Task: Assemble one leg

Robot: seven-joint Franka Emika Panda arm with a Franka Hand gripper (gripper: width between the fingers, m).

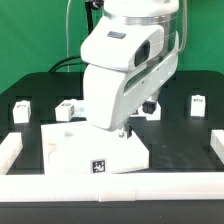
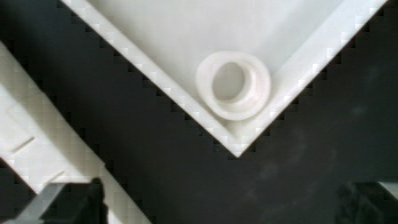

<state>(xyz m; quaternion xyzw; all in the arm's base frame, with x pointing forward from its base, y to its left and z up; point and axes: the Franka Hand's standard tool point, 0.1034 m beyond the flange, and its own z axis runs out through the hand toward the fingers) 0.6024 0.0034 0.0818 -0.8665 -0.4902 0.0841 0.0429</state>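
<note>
The large white square panel lies flat on the black table, with a tag on its near side. In the wrist view one of its corners shows with a round socket. Several small white legs with tags stand along the back: one at the exterior view's far left, one beside it, one partly behind the arm, one at the right. My gripper hangs just above the panel's corner, open and empty. Its dark fingertips show wide apart.
White rails border the work area at the exterior view's left, right and front. A white rail also shows in the wrist view. A green backdrop stands behind the table.
</note>
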